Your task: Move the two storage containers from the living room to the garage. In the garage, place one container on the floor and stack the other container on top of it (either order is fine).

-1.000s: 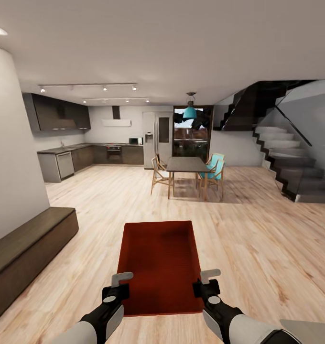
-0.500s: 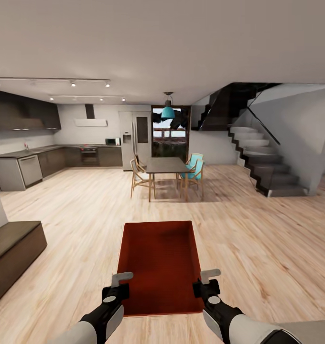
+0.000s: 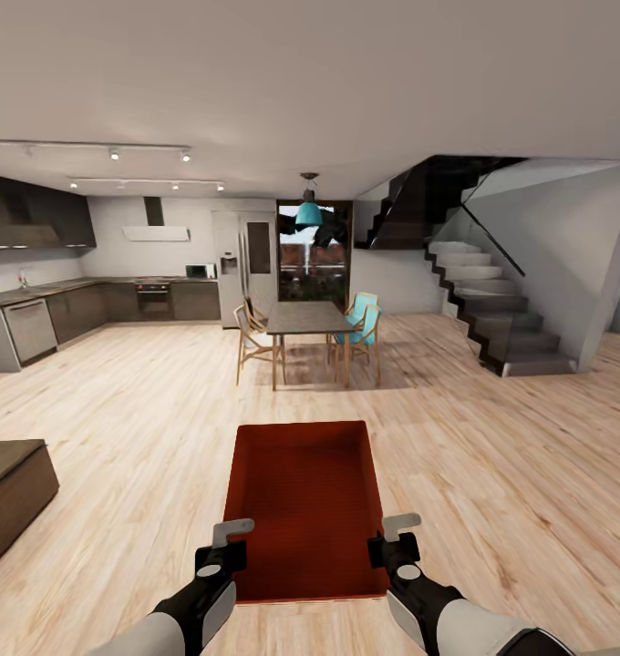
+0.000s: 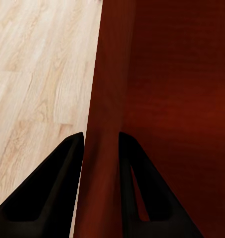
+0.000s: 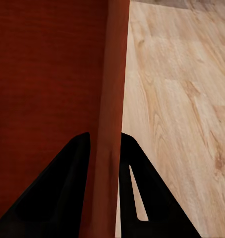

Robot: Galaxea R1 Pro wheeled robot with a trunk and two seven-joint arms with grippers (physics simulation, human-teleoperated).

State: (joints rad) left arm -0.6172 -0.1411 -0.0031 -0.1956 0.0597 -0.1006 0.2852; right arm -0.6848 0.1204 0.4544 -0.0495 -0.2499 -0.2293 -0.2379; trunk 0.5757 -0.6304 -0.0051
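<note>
One storage container (image 3: 305,501) pinched by two tools

Both arms reach forward, low in the head view, roughly parallel, forearms dark with pale grey upper sleeves. Left gripper (image 3: 226,547) clamped on the left wall of the storage container (image 3: 305,497) — one finger (image 4: 50,191) outside, one inside. Right gripper (image 3: 394,544) mirrors it, pinching the right wall, fingers (image 5: 58,191) straddling the rim — wrists level, symmetrical.

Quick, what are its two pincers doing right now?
Left pincer: closed on the storage container's wall.
Right pincer: closed on its opposite wall.
</note>
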